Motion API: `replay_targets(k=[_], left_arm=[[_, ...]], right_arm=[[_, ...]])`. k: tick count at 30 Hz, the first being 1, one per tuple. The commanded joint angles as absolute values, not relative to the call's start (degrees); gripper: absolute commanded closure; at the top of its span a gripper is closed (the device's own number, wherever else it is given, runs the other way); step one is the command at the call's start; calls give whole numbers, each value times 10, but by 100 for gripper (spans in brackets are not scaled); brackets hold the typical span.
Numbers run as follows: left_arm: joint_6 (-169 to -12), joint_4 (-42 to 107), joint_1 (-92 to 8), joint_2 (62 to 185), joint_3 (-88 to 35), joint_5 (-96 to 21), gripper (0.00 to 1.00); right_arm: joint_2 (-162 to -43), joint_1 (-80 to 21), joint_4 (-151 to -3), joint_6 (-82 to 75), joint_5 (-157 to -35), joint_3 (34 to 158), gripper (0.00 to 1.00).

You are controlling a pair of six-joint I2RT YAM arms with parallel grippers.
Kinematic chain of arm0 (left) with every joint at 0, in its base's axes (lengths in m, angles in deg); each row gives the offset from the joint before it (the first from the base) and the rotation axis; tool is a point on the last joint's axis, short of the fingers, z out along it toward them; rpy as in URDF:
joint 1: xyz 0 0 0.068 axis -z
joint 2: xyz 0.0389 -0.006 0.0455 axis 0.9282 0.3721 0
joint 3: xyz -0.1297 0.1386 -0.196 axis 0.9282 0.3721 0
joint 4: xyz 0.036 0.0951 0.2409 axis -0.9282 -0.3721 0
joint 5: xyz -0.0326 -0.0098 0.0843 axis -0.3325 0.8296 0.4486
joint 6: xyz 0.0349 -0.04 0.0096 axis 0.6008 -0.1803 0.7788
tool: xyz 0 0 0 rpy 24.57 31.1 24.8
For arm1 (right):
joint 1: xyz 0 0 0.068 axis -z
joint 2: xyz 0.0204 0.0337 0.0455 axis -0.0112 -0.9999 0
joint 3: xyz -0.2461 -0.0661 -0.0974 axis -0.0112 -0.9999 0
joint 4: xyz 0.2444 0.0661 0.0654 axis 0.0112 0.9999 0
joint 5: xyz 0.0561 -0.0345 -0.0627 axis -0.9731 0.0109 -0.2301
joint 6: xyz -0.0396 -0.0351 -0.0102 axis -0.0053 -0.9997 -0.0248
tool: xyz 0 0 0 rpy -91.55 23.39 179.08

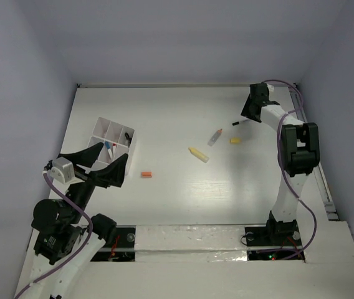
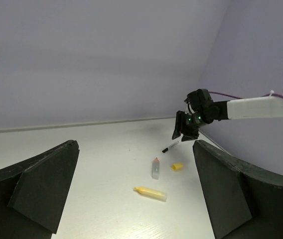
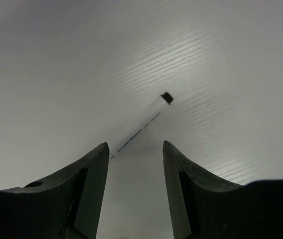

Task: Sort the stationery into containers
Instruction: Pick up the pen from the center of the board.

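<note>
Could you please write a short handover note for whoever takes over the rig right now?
Left gripper: open, empty, hovering by the white box.
Right gripper: open, empty, just above the black-capped pen, which lies on the table at the far right.
Done: a few items sit in the box's compartments.
Left: that pen, the cream tube, the small yellow bit, the long yellow piece and the orange bit, all loose on the table.
</note>
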State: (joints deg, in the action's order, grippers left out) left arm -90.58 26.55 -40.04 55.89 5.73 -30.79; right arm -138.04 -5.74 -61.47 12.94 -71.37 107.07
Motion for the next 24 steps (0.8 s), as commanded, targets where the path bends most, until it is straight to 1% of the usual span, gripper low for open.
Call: replay_targets(k=[1,10,15,17,19,22,24], left_arm=[[-904,293,-395,546,55,-305,1],[-904,290,-385,547,53,-301,1],[-903,291,-385,547,52,-303,1],[-903,291,-385,548,52,-303,1],[-903,291,-385,548,53,-303,1],[-903,290,-385,550,53,-302,1],[-903,290,-385,550,53,-302,1]], right_arm=[[-1409,-49,-558,123,-716,1138,46],[-1493,-44,-508,128,-717,1219,47],[-1513,-44,-483,126,-732,1244,52],[-1524,-44,-473,120,-740,1258,58],[-1538,-44,-448,115,-744,1287,61],[-1564,-44,-423,110,-749,1313,70],[-1570,-44,-423,106,-758,1320,71]])
